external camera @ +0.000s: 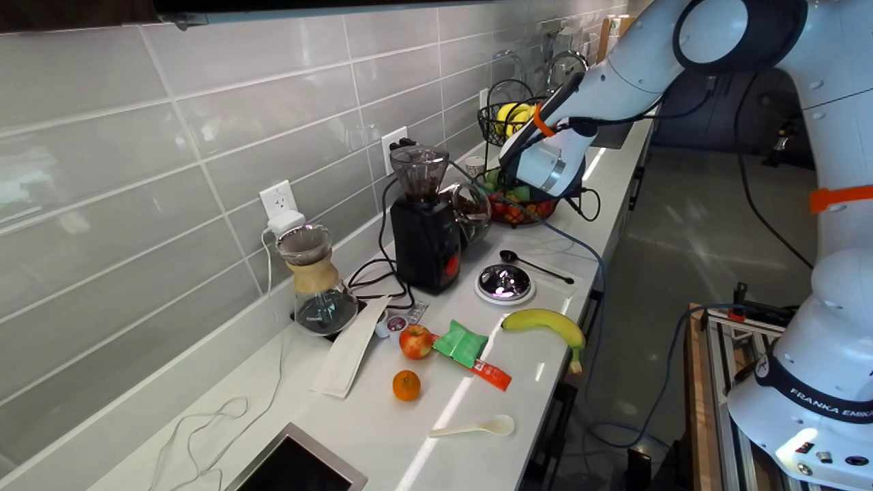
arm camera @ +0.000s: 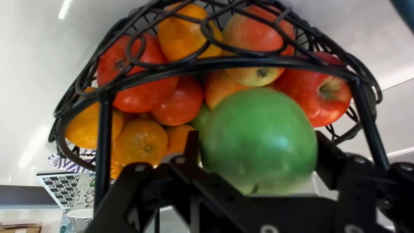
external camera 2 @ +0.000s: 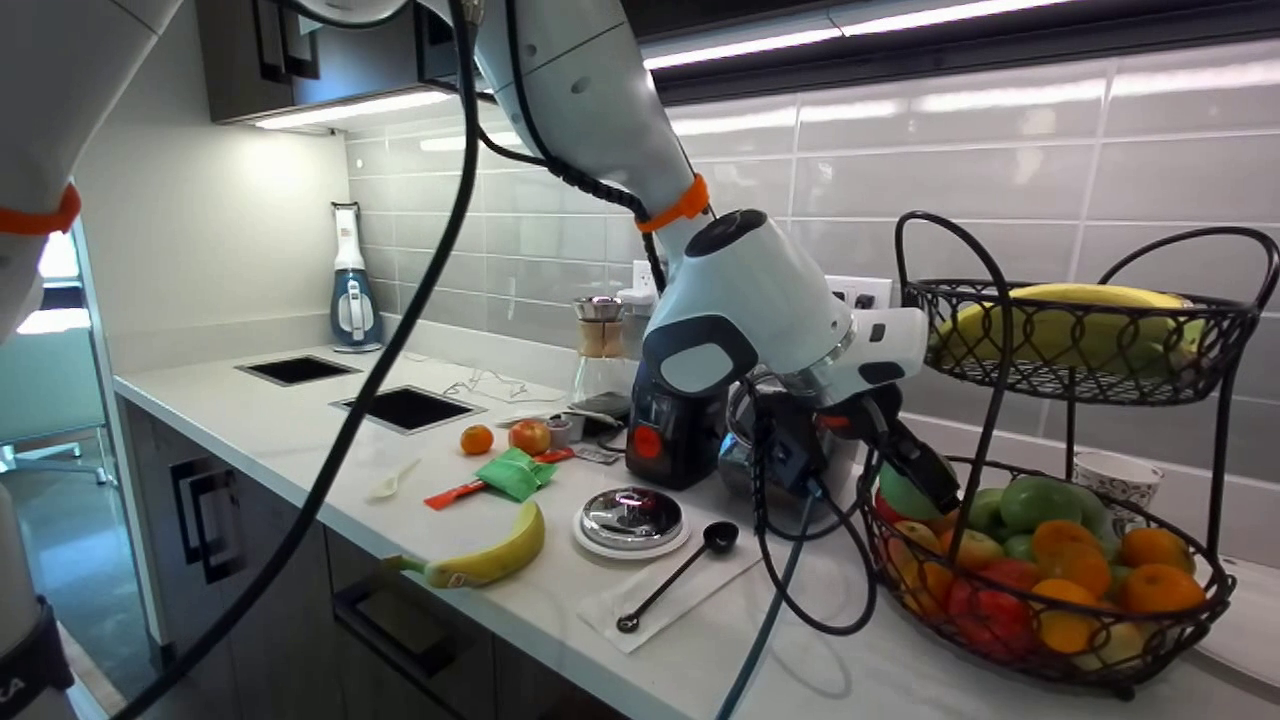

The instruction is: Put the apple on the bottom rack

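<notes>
Black 2-finger gripper [arm camera: 257, 145] opens around the round light-green apple [arm camera: 258, 139]. This apple is over red and orange fruits [arm camera: 141, 140] in the wide lower basket of black wire [arm camera: 275, 61]; whether it touches them, I cannot tell.

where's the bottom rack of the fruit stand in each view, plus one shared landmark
In an exterior view, the bottom rack is right of centre, partly behind the arm.
In an exterior view, the bottom rack is lower right.
Wrist view: the bottom rack spans the top and middle.
Shared landmark: red fruit inside it.
</notes>
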Tool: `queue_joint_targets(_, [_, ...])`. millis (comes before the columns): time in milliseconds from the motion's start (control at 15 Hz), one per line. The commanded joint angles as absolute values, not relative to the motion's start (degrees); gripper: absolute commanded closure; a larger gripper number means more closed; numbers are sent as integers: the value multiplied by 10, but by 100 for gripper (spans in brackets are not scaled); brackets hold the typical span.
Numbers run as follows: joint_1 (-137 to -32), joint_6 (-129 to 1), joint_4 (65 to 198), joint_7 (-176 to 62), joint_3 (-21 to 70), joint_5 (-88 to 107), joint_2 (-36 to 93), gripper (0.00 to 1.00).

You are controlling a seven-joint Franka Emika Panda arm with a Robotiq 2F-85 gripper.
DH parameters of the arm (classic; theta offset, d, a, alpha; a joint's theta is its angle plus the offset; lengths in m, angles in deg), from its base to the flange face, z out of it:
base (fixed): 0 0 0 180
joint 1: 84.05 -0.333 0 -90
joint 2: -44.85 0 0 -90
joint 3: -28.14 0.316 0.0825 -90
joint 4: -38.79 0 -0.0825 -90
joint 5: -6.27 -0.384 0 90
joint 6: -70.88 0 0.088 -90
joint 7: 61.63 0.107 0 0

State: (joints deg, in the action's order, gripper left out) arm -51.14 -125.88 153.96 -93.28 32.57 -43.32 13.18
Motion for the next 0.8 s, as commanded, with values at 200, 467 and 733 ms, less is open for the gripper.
queue_joint_targets(200, [-486,-1281,1530,-909,358,-427,134,0])
queue_joint_targets(467, [-499,-1269,1555,-920,339,-444,159,0])
queue_joint_targets(733, [-496,-1291,1569,-925,339,-438,178,0])
